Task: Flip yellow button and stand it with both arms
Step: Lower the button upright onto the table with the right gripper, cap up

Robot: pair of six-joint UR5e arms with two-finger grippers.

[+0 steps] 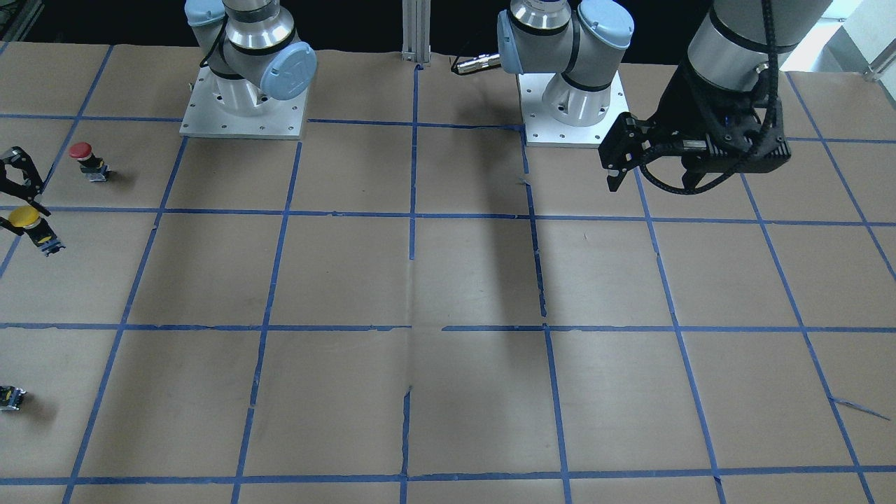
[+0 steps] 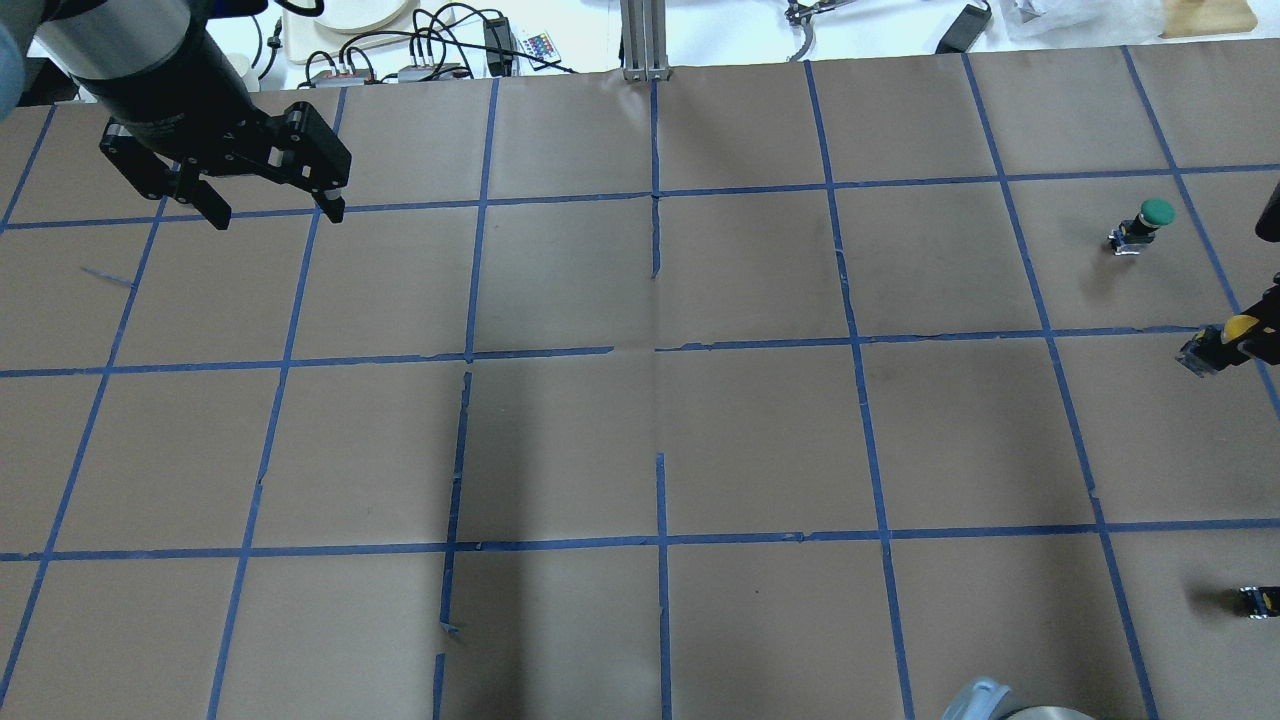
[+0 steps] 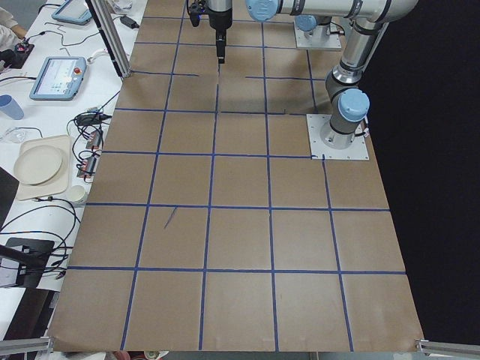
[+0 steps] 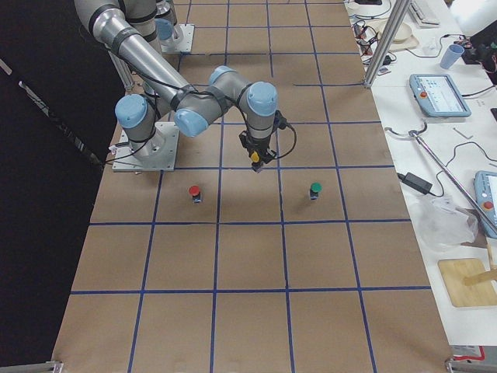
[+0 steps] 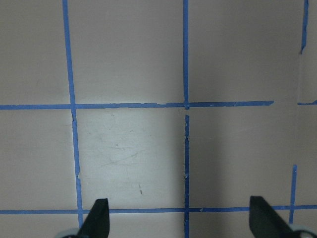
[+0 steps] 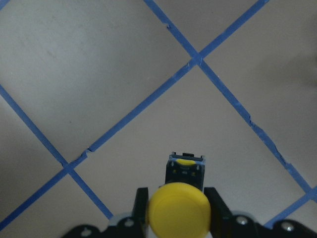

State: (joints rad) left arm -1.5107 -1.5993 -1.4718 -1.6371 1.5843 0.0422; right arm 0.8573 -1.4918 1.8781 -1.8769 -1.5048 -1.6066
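The yellow button (image 6: 179, 212) is gripped by my right gripper (image 6: 179, 218), which is shut on it just under the cap. Its black-grey body (image 6: 184, 168) points down, above the table. It also shows at the left edge of the front view (image 1: 24, 218), at the right edge of the overhead view (image 2: 1225, 338) and in the right-side view (image 4: 255, 165). My left gripper (image 2: 278, 213) is open and empty, hovering high over the far left of the table. It also shows in the front view (image 1: 651, 182) and in its own wrist view (image 5: 181, 218).
A red-capped button (image 1: 87, 159) stands near the right arm's side; it also shows in the right-side view (image 4: 194, 191). A green-capped button (image 2: 1145, 222) stands farther out. The small dark switch block (image 2: 1258, 600) at the overhead view's right edge is the red-capped button's body. Blue tape grids the brown table (image 2: 650, 450).
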